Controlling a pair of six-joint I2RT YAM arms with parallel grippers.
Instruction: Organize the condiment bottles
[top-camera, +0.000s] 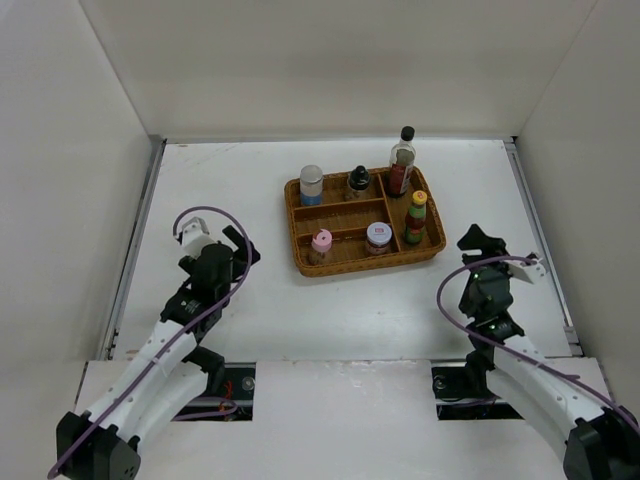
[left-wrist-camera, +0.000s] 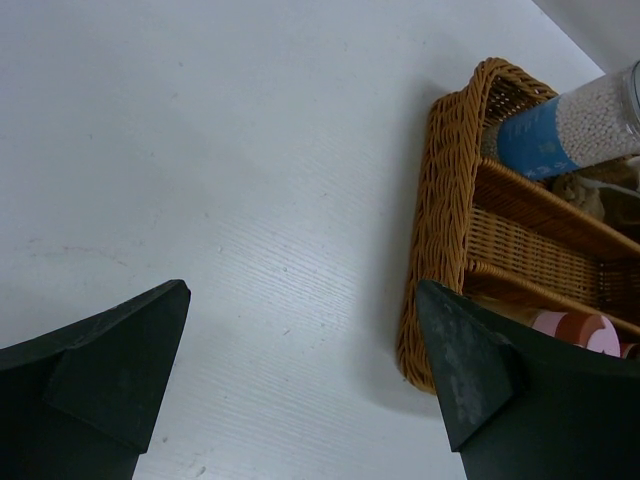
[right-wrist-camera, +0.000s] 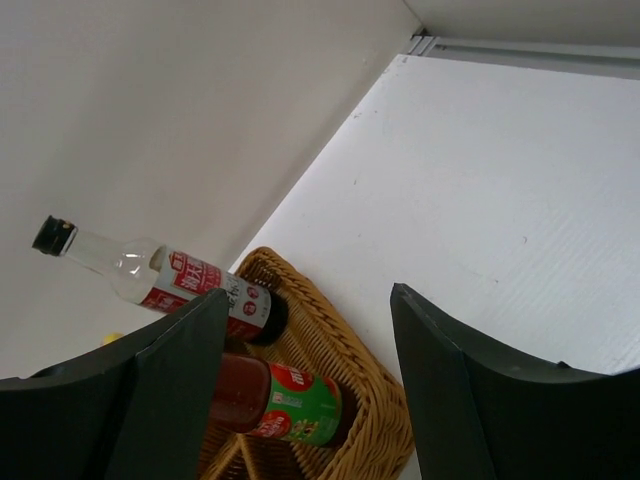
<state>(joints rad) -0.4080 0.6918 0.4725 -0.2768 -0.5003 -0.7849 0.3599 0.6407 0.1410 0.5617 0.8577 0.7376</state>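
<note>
Six condiment bottles (top-camera: 402, 165) stand upright in the wicker basket (top-camera: 293, 215), squat jars in the smaller cells and both taller bottles sharing the long one, probably sorted by shape. The basket sits ahead-right of the left gripper (left-wrist-camera: 300, 300) and ahead-left of the right gripper (right-wrist-camera: 305, 300); both gape wide and empty, clear of it

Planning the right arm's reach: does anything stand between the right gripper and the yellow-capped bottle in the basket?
Only the right wall of the wicker basket stands between the right gripper and the yellow-capped bottle; nothing else visible lies between them.
</note>
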